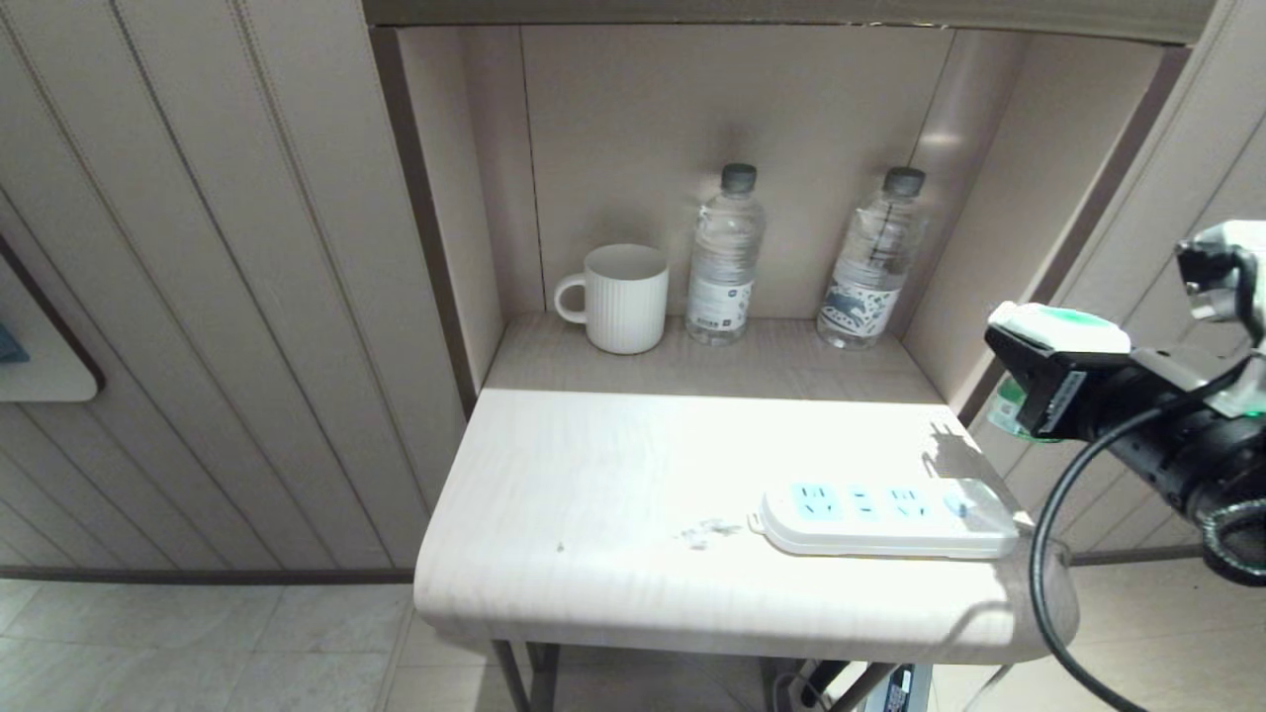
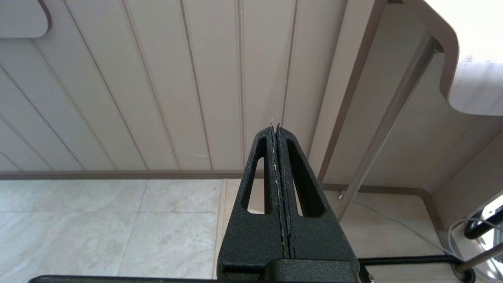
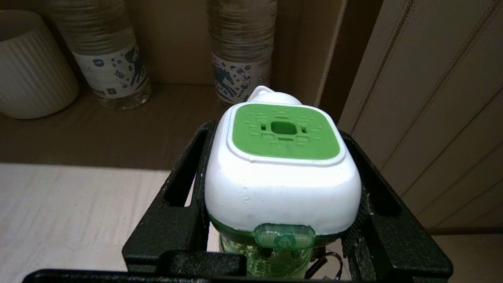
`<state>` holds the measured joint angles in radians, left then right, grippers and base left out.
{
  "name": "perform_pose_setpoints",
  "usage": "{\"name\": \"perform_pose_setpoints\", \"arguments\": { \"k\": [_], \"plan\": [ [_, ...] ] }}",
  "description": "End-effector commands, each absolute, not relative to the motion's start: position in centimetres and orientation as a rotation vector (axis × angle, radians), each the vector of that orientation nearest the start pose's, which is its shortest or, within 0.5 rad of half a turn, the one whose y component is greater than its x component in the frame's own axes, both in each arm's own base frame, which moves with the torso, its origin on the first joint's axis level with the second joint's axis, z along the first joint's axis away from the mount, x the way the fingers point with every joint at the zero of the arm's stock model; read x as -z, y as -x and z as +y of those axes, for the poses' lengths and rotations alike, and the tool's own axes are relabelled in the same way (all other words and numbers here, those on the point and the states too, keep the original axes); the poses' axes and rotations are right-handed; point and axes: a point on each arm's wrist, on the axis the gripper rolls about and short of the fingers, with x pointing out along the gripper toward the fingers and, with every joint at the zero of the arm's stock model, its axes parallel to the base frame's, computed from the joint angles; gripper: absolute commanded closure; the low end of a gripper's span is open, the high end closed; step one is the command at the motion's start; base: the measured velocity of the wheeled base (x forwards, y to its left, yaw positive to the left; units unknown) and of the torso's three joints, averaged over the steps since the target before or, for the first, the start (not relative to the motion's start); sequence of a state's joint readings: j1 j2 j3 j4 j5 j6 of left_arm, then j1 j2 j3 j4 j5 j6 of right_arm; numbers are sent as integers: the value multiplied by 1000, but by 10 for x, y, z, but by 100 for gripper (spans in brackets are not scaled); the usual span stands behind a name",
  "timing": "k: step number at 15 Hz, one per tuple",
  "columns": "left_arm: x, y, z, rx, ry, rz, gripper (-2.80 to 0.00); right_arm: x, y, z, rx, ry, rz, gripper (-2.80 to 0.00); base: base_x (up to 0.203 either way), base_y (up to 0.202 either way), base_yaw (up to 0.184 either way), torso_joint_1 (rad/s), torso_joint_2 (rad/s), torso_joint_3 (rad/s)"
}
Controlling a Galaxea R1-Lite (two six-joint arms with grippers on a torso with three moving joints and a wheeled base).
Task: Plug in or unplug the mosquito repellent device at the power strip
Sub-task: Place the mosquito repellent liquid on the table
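Clearly, the right pincer (image 3: 281,184) pinches the mosquito repellent device (image 3: 282,165) by the sides of its white head, up in the air off the table's (image 1: 593,514) right edge, apart from the power strip (image 1: 885,517). The device stands upright, green vent face up and green bottle hanging below, its long axis vertical. The power strip lies flat near the table's front right corner, lengthwise along the front edge, sockets up. At the back of the alcove stand a white mug (image 1: 618,297) and two water bottles (image 1: 725,257). Panelled walls flank the table; the floor is tiled. The left pincer (image 2: 277,129), pressed together, hangs low beside the table leg.
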<state>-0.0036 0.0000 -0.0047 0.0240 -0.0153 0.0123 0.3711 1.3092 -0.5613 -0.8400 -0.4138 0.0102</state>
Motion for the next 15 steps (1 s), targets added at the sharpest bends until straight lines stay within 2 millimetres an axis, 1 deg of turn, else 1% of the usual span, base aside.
{"name": "perform_pose_setpoints", "arguments": {
  "k": [1,5,7,9,11,13,15],
  "plan": [
    [-74,23,0,19,-12,21,0,-221,-212,73,48,-34,-50,0,0,0,0,0,0,0],
    [-74,23,0,19,-12,21,0,-206,-236,88,101,-44,-79,0,0,0,0,0,0,0],
    [-74,23,0,19,-12,21,0,-207,-240,101,98,-58,-103,0,0,0,0,0,0,0],
    [-74,23,0,19,-12,21,0,-201,-248,110,120,-55,-86,0,0,0,0,0,0,0],
    [-74,23,0,19,-12,21,0,-200,-253,112,134,-57,-86,0,0,0,0,0,0,0],
    [-74,23,0,20,-12,22,0,-195,-266,118,143,-57,-75,0,0,0,0,0,0,0],
    [-74,23,0,19,-12,21,0,-198,-273,121,154,-67,-111,0,0,0,0,0,0,0]
  ]
}}
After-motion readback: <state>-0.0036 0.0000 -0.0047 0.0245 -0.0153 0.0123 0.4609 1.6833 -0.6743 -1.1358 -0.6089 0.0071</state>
